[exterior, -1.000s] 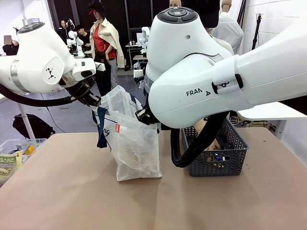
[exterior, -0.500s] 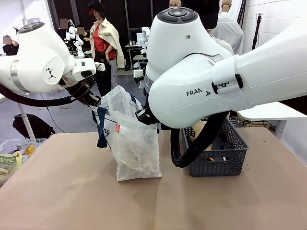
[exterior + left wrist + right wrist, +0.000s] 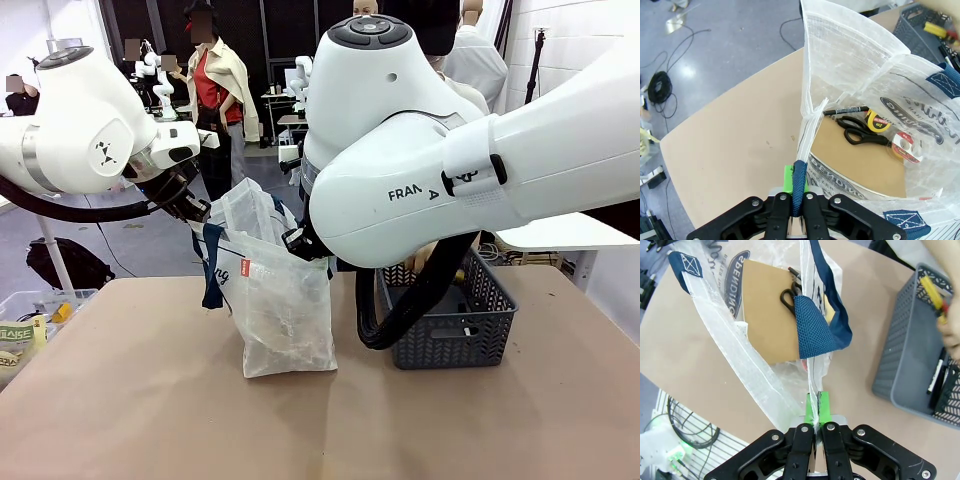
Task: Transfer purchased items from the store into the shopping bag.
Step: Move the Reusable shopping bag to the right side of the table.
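**Both grippers clamp the bag's mouth open beside the basket**

The shopping bag (image 3: 285, 300) stands upright on the tabletop (image 3: 150, 400), about midway between its left and right edges. Its mouth is stretched between the two arms.

The left gripper (image 3: 798, 195) is closed on the navy strap handle (image 3: 799, 175) where it meets the bag's rim, so the bag hangs open directly ahead of its fingers. The right gripper (image 3: 818, 410) is pinched shut on the translucent rim at the opposite side, with the film squeezed between its green pads (image 3: 811, 407).

On the cardboard base (image 3: 860, 167) inside the bag lie black scissors (image 3: 860, 134), a yellow tape measure (image 3: 878, 122), a roll of tape (image 3: 903, 145) and a black marker (image 3: 846, 110).

The grey lattice basket (image 3: 480, 335) sits just beside the bag, toward the tabletop's right edge. In the right wrist view a person's hand (image 3: 951, 335) reaches over it holding a yellow and red item (image 3: 932, 290). A black pen-like item (image 3: 936, 375) lies in the basket.
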### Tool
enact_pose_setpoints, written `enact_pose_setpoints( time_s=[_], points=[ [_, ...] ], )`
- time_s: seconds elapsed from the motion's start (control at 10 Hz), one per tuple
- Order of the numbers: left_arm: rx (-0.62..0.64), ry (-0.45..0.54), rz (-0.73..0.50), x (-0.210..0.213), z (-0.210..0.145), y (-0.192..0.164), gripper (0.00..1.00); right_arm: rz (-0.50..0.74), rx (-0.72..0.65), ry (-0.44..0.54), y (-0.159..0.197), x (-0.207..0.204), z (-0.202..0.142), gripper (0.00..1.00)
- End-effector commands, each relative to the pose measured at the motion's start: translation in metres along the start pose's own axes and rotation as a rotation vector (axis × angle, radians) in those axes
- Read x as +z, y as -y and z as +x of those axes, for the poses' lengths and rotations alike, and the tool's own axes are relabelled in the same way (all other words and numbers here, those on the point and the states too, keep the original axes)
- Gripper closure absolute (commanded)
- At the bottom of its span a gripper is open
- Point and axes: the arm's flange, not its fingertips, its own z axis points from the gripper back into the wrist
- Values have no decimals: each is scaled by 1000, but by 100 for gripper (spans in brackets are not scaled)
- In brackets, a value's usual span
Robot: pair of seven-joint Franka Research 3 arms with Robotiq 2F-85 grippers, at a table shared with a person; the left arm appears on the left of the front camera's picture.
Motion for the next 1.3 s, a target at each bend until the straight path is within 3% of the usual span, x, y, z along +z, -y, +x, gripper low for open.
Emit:
enact_pose_setpoints(
  time_s=[0.0, 1.2],
  points=[
    [17, 5, 16, 2, -2, -15, 100, -15, -3, -12, 3, 0, -5, 100],
    [17, 5, 16, 2, -2, -15, 100, -15, -3, -12, 3, 0, -5, 100]
  ],
)
